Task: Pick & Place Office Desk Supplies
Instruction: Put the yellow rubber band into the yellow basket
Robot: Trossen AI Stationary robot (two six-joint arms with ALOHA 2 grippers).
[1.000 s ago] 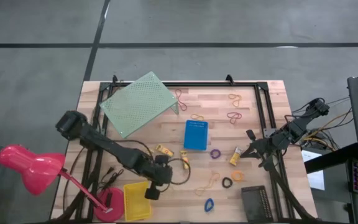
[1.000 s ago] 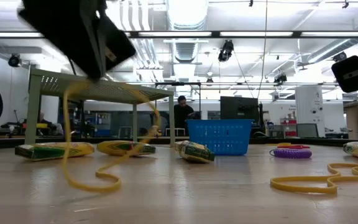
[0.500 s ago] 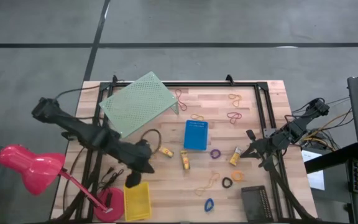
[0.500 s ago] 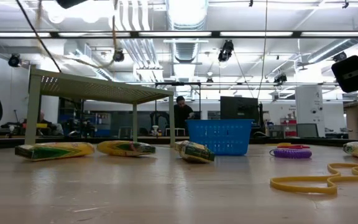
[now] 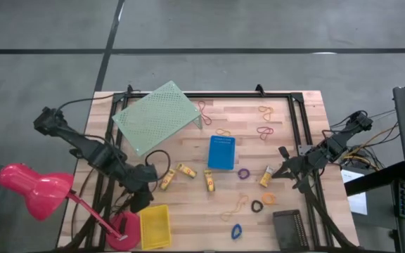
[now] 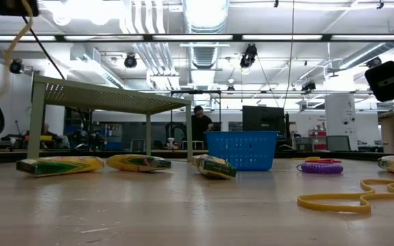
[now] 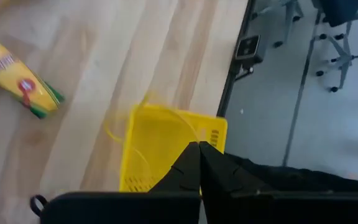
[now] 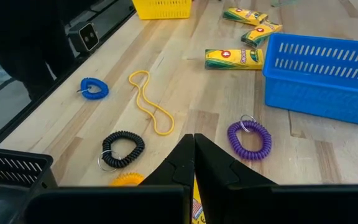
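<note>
My left gripper (image 5: 145,200) hangs shut over the near left of the table, above the yellow bin (image 5: 155,226). It has a thin yellow rubber band (image 6: 12,42). Three yellow crayon packs (image 5: 185,171) lie mid-table and another (image 5: 266,177) lies at the right. On the wood lie purple (image 5: 244,173), black (image 5: 257,206), orange (image 5: 269,199) and blue (image 5: 236,230) rings and loose bands (image 5: 236,205). My right gripper (image 5: 278,171) waits shut, holding nothing, above the right-hand pack. My left gripper pinches the rubber band between its shut fingertips (image 7: 191,155), which hide the exact spot. The fingers slant down toward the table's near edge. The band's loop (image 7: 146,99) hangs slack below them, clear of the tabletop, in front of the yellow bin (image 7: 160,149).
A pale green perforated riser (image 5: 157,116) stands at the far left and a blue bin (image 5: 221,152) mid-table. A black bin (image 5: 289,228) sits near right. A pink lamp (image 5: 34,184) with its base (image 5: 125,228) stands beside the yellow bin. More bands (image 5: 266,131) lie far right.
My left gripper has risen and gone toward the table's left edge, rolling its wrist, still shut on the rubber band. The band, whose lower end trailed on the wood, now hangs lifted clear. In the low view only its lower part shows.
</note>
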